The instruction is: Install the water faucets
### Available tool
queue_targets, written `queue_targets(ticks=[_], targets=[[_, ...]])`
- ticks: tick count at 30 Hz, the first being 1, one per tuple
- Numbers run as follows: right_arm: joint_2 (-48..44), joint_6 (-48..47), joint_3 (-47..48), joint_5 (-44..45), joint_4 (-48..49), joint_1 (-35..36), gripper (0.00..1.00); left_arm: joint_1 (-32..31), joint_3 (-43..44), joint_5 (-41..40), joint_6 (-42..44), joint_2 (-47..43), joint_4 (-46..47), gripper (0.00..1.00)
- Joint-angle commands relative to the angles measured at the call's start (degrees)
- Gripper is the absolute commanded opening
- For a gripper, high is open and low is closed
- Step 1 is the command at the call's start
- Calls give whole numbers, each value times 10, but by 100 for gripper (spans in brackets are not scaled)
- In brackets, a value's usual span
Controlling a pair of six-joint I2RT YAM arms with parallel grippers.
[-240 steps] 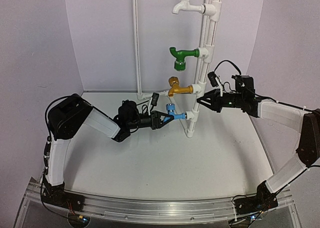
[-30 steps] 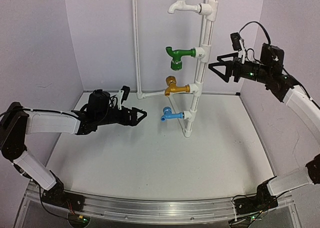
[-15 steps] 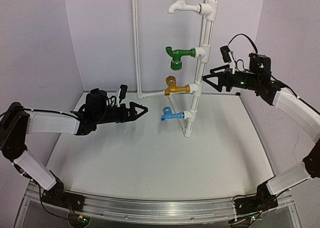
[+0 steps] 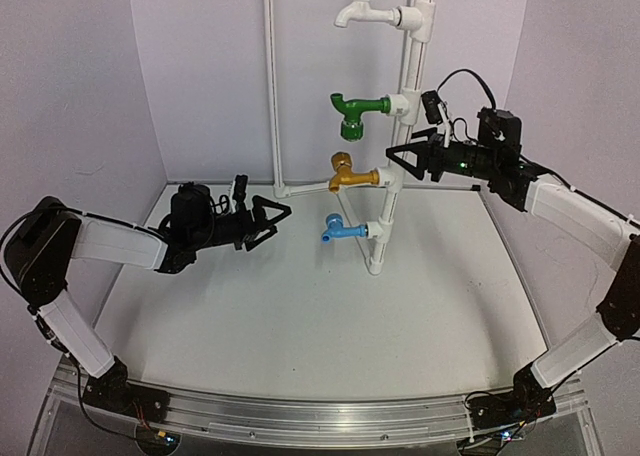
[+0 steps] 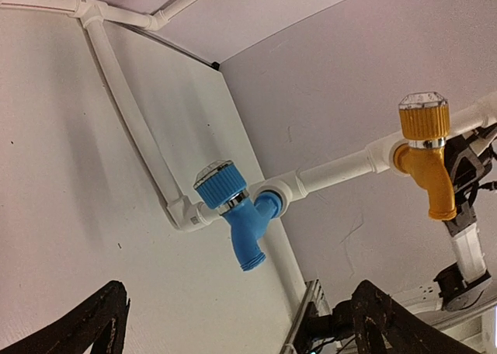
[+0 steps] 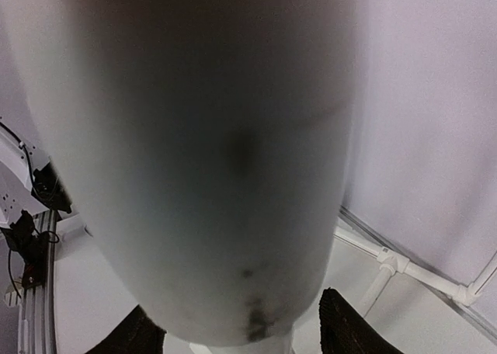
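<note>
one blue faucet [image 4: 343,230]: lowest of the four taps, joined to the bottom tee of the white riser pipe [image 4: 411,68], sticking out to the left just above the table [image 4: 300,326]. in the left wrist view [image 5: 242,228] its ribbed blue knob and silvery ring show clearly.
gold tap [image 4: 352,176]: next tee up, just above the blue faucet, also pointing left.
green tap [image 4: 358,111]: above the gold tap on the same pipe.
white tap [image 4: 365,14]: topmost, near the upper edge of the overhead view.
left gripper [image 4: 278,219]: released, jaws spread wide with nothing between them. it hangs above the table, about level with the blue faucet, apart from it on its left and aimed toward it.
right gripper [image 4: 392,161]: at the riser pipe from the right, between the green and gold tees. in its wrist view the pipe is a large blur between the dark fingers [image 6: 349,331]. i cannot tell whether it is clenched on the pipe or only around it.
</note>
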Motion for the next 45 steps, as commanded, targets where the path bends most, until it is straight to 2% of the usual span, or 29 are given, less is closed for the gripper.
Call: queue_targets(ticks=[1,6,9,13,17,22,26,28,33,39,45], targets=[[14,10,25,1,56,7,58,5,8,26,-87,33,72,100],[20,8,27,-2,59,7,47,15,14,72,-202,109,196,100],[23,-3,27,-4,60,7,46,16,30,96,-264,159,268,100],[39,-14,37,-6,61,7,45,16,45,113,-291,190,314,100],[47,-18,42,-7,62,7,38,16,51,113,-284,186,300,100],[49,-15,43,-9,64,7,25,16,77,128,-329,221,338,100],[50,-5,45,-3,63,7,7,15,113,142,-363,264,373,100],[48,-4,41,-3,63,7,1,11,129,147,-355,270,362,100],[45,-1,39,-5,62,7,0,-6,157,152,-297,263,273,98],[47,10,44,-12,61,7,0,-21,200,173,-308,303,276,85],[44,13,42,-14,59,7,0,-33,238,179,-304,327,254,82]])
